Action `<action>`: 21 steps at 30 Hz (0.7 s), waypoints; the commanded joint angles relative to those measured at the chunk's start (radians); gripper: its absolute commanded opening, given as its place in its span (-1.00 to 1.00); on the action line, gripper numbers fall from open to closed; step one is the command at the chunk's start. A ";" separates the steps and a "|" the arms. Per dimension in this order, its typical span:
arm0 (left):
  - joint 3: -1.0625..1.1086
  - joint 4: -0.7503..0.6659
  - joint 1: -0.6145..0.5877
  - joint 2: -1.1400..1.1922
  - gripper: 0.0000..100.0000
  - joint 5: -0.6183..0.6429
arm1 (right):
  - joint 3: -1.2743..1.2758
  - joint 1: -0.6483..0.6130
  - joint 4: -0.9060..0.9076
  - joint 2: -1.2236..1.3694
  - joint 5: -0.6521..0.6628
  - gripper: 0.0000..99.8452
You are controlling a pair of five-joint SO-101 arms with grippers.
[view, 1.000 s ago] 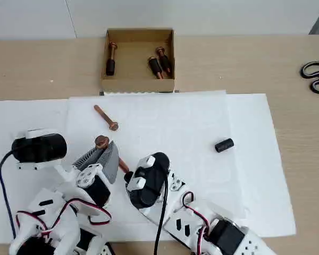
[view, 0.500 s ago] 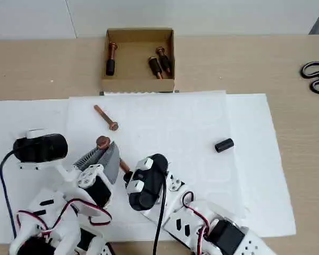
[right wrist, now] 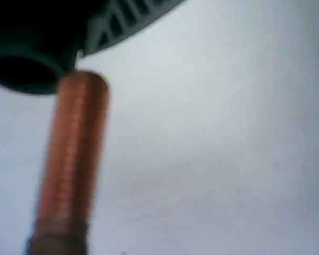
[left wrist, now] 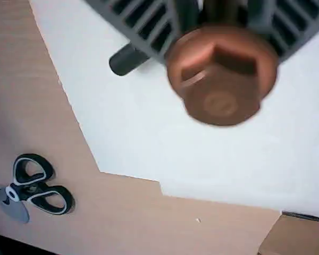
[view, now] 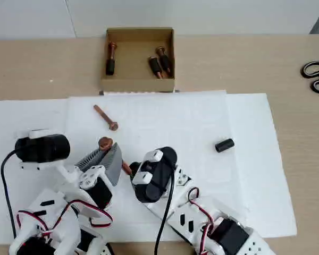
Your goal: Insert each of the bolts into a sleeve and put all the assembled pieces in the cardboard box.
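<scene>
My left gripper [view: 108,153] is shut on a copper bolt [view: 105,143], head up and shaft slanting down toward the right arm; the left wrist view looks straight at the bolt's hex head [left wrist: 221,79]. My right gripper [view: 132,173] is shut on a black sleeve [right wrist: 22,66]. The bolt's threaded tip [right wrist: 82,87] sits right beside the sleeve's opening. A second bolt [view: 106,117] lies loose on the white paper. A loose black sleeve [view: 224,145] lies to the right. The cardboard box [view: 139,84] at the back holds three assembled pieces [view: 155,66].
White paper sheets [view: 202,117] cover the near half of the wooden table. Scissors [view: 316,77] lie at the far right edge of the table. In the left wrist view, a corner of the box [left wrist: 300,239] pokes in past the paper's edge.
The right arm has shifted a little to the right. My left gripper and its bolt have drifted slightly right and nearer. The loose bolt and sleeve have not moved.
</scene>
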 commanded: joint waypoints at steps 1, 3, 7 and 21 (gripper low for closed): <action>-0.002 -0.009 -0.003 -0.002 -0.99 -0.003 | -0.061 0.007 -0.030 -0.010 0.011 -0.99; -0.002 -0.009 -0.003 -0.002 -0.99 -0.003 | -0.061 0.007 -0.028 -0.010 0.011 -0.99; -0.007 -0.011 -0.005 -0.002 -0.99 -0.005 | -0.061 0.007 -0.027 -0.010 0.011 -0.99; 0.031 -0.060 -0.052 -0.002 -0.99 -0.005 | -0.061 0.005 -0.027 -0.010 0.005 -0.99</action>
